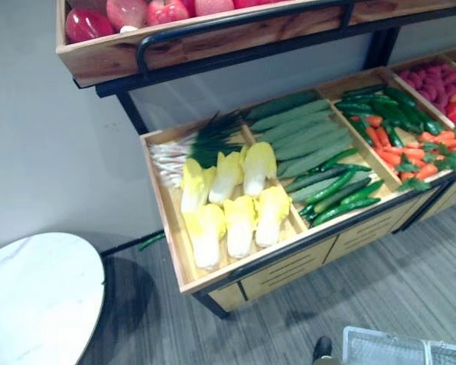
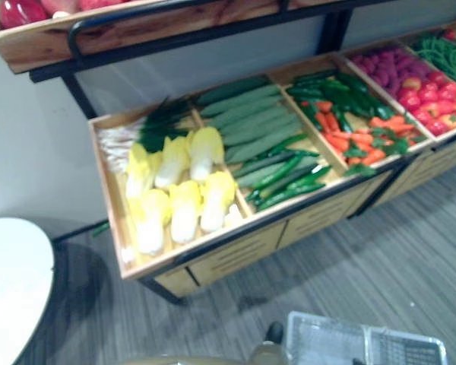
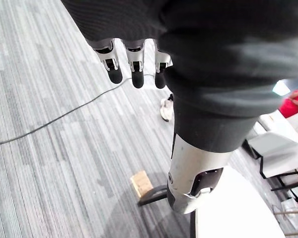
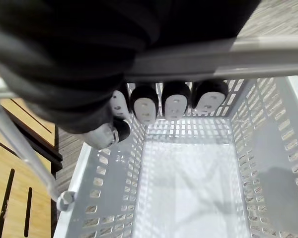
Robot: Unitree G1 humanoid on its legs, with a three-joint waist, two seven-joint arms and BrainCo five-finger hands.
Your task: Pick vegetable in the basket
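Grey plank floor (image 1: 410,289) lies under a wooden produce stand (image 1: 289,262). Cabbages (image 1: 239,224) fill its left-end compartment, cucumbers (image 1: 304,137) the next. The right hand (image 4: 144,104) has its fingers curled round the handle (image 4: 268,54) of the white basket (image 4: 268,148). The left hand (image 3: 134,59) hangs with its fingers straight and slightly apart.

A round white table (image 3: 238,213) stands on the grey striped floor (image 3: 49,163) below the left hand (image 3: 134,67), with a small wooden block (image 3: 141,183) beside its dark base (image 3: 154,196). A pale shoe (image 3: 165,110) lies beyond that hand. A slotted wooden panel (image 4: 10,198) is just beside the right hand (image 4: 175,101).
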